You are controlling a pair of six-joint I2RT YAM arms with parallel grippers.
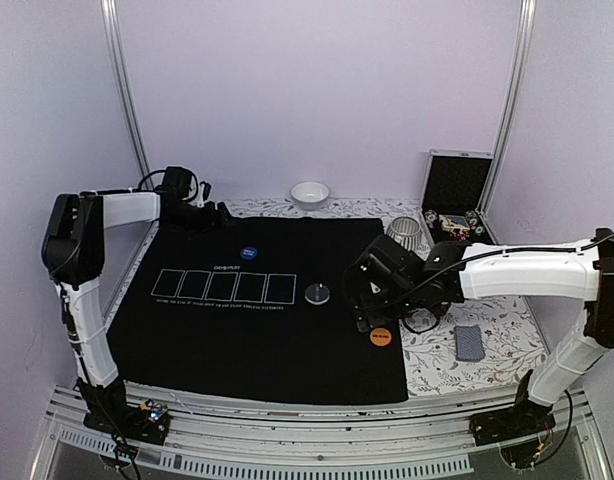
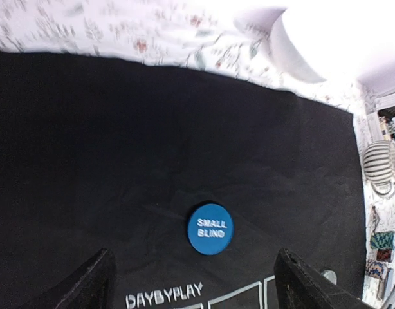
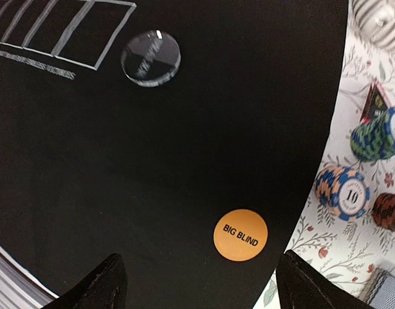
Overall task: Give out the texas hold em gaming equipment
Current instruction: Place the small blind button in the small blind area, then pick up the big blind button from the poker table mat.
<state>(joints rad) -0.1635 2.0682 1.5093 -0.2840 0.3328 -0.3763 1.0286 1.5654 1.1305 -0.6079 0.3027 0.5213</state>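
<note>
Lilac walls close round a floral-clothed desk [image 1: 507,320] carrying a black felt mat [image 1: 187,340]. Over its far left corner the left gripper [image 2: 194,280] hangs wide open and empty. The blue small-blind disc [image 2: 210,228] lies flat just ahead, beyond the printed card boxes [image 1: 224,287], probably marking a seat, with bare felt all round it. Centre-right sits a clear disc [image 3: 150,58]. The right gripper [image 3: 201,283], fingers apart and holding nothing, hovers by the orange big-blind disc [image 3: 240,235] near the mat's right edge. Chip stacks [image 3: 344,192] and a card deck [image 1: 469,343] wait on the cloth beyond.
</note>
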